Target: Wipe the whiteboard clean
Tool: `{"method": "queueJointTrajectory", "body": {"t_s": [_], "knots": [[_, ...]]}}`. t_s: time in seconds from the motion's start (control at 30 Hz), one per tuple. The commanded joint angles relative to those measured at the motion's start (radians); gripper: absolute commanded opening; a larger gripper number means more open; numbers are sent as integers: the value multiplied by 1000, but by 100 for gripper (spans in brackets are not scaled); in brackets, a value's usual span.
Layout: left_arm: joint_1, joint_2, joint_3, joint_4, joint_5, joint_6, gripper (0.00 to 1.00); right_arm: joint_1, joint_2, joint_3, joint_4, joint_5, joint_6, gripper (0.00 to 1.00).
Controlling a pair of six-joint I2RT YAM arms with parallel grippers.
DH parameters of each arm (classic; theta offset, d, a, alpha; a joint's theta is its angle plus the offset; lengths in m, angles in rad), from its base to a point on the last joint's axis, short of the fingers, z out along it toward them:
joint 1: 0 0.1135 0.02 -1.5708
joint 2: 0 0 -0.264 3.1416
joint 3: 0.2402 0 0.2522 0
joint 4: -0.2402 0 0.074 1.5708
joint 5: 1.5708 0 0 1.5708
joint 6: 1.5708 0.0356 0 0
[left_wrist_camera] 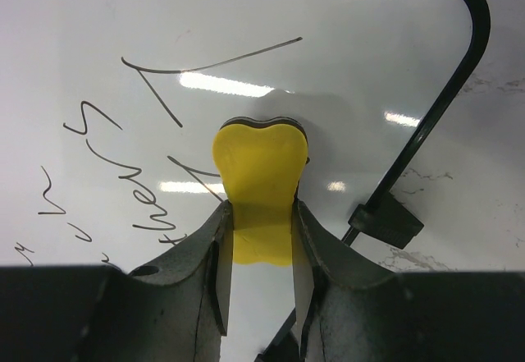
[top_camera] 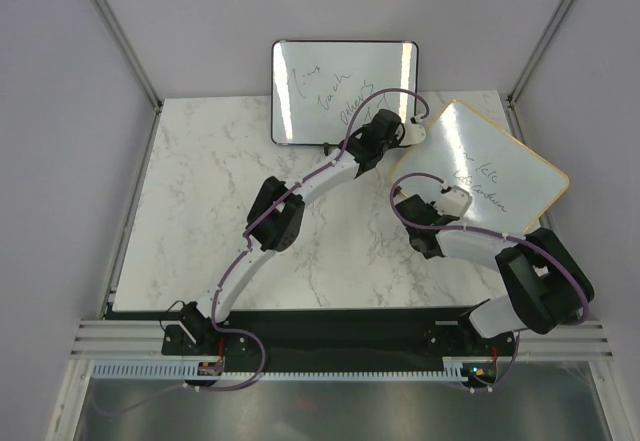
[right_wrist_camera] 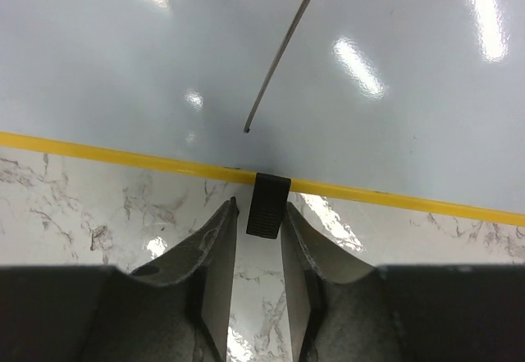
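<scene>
The whiteboard [top_camera: 495,166] with the tan wooden frame lies tilted at the right of the table, with handwriting on it. My right gripper [top_camera: 460,199] is at its near-left edge. In the right wrist view the board [right_wrist_camera: 246,50] shows a thin pen stroke, and my right gripper [right_wrist_camera: 260,206] is opening around a black foot [right_wrist_camera: 268,214] on the frame. My left gripper [top_camera: 412,131] is over the lower right corner of the black-framed whiteboard [top_camera: 340,86]. In the left wrist view my left gripper [left_wrist_camera: 261,206] is shut on a yellow eraser [left_wrist_camera: 260,161] that rests on that board.
The black-framed board [left_wrist_camera: 164,17] stands at the back edge of the marble table [top_camera: 220,201] and carries handwriting. Its frame and a black foot [left_wrist_camera: 385,221] lie just right of the eraser. Grey walls and metal posts enclose the table.
</scene>
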Motion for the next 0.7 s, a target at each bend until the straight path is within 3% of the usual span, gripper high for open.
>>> {"method": "queueJointTrajectory", "body": {"t_s": [0.0, 0.3, 0.47, 0.67], "knots": [[2, -60, -3, 7, -7, -23, 2, 17, 28, -4, -30, -126, -6, 37], [2, -63, -6, 4, -1, -28, 2, 17, 16, 1, -35, -119, -11, 34], [2, -69, -6, 1, 0, -22, 2, 18, 5, 5, -43, -123, -20, 51], [-1, -79, -19, 1, 0, -22, 2, 17, -17, 4, -52, -125, -20, 51]]}}
